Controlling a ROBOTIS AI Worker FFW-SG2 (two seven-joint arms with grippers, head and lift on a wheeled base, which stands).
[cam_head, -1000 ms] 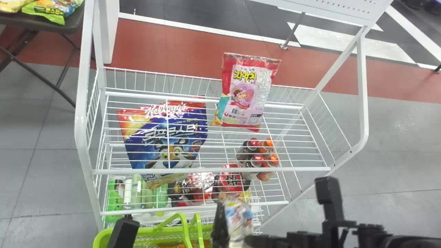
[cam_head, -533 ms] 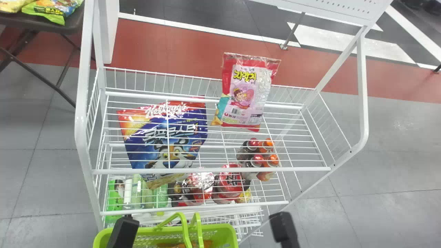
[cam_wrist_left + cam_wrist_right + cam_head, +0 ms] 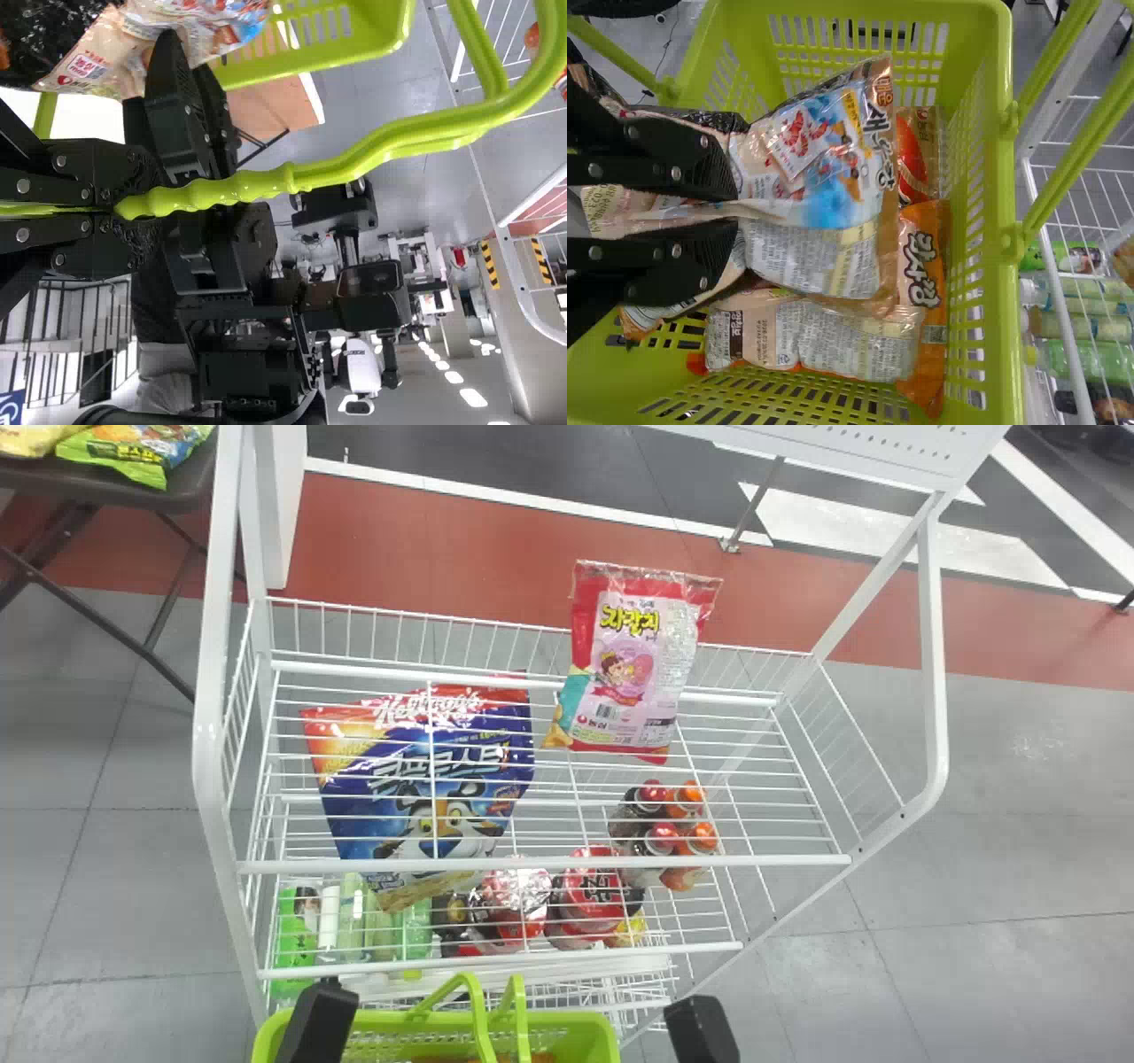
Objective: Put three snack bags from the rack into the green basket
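Snack bag [image 3: 824,177], crinkled glossy film with a blue-and-beige front, lies over the inside of the green basket [image 3: 576,1020]. Right claw [image 3: 702,1029] has it pinched, jaws a little apart with the gathered film between. Left claw [image 3: 319,1023] closed on the smooth, rippled plastic handle [image 3: 354,166].

Beneath the held bag: an orange bag [image 3: 923,301] along the slotted wall nearest the rack, bold dark lettering; a red-and-brown bag [image 3: 921,164] by the same wall; a bag [image 3: 846,341] with dense small print.

Rack [image 3: 549,864] of white wire beyond the basket; handle bars rise between. Upper shelf: large blue cereal bag [image 3: 434,779], cartoon animal and white lettering, toward the left edge; red-and-pink bag [image 3: 629,673], barcode panel, across the back edge. Wires cross in front of the lower goods: green bottles [image 3: 416,930] near the front left corner, red-and-orange-capped bottles [image 3: 660,837] farther right.
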